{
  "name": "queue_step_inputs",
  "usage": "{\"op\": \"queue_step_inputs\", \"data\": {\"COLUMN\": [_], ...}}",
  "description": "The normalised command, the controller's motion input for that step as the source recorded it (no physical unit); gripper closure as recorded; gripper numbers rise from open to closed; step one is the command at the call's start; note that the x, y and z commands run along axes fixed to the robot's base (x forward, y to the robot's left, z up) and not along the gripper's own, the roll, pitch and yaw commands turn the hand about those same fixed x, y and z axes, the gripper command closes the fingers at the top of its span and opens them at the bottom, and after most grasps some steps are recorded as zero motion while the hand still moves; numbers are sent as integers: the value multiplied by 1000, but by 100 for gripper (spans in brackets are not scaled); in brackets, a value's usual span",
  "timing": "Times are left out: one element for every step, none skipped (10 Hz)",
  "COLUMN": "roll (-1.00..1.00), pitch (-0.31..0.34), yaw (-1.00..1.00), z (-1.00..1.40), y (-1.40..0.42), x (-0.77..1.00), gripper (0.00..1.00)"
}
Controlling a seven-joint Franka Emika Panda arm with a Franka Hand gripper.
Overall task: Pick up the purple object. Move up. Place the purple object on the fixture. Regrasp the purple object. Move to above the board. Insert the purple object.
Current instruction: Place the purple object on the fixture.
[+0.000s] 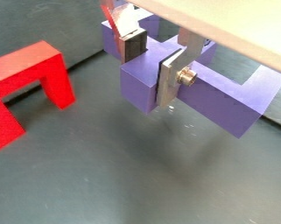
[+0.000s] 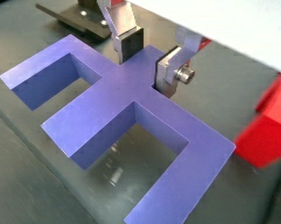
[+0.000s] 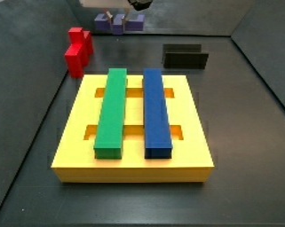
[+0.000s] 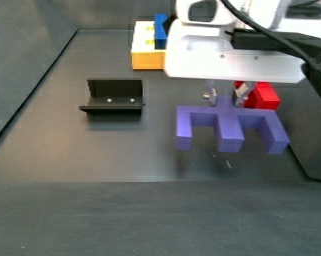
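- The gripper (image 2: 151,59) is clenched on the purple object (image 2: 125,109), holding its middle bar between the fingers.
- It looks stiff and light, probably smooth; this central hold seems balanced.

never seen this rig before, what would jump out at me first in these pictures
Most striking is the purple object, a comb-shaped block hanging just above the dark floor with the gripper shut on its spine. The yellow board comes next, carrying a green bar and a blue bar side by side. A red piece and the dark fixture stand apart on the floor.
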Motion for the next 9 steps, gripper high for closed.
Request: {"op": "queue_step_inputs", "data": {"roll": [-126,-129,-111,-120,-163,-237,-360,-354,-409], "pitch": [0,0,0,0,37,89,197,663,669], "yaw": [0,0,0,0,0,0,26,3,26], "z": [77,66,23,60,131,151,240,186,157], "y": [-174,-186,-197,-237,-260,-234,-311,-189,-186], "x": [1000,1000,1000,1000,1000,1000,951,774,766], "gripper": [100,100,100,100,100,100,100,100,100]}}
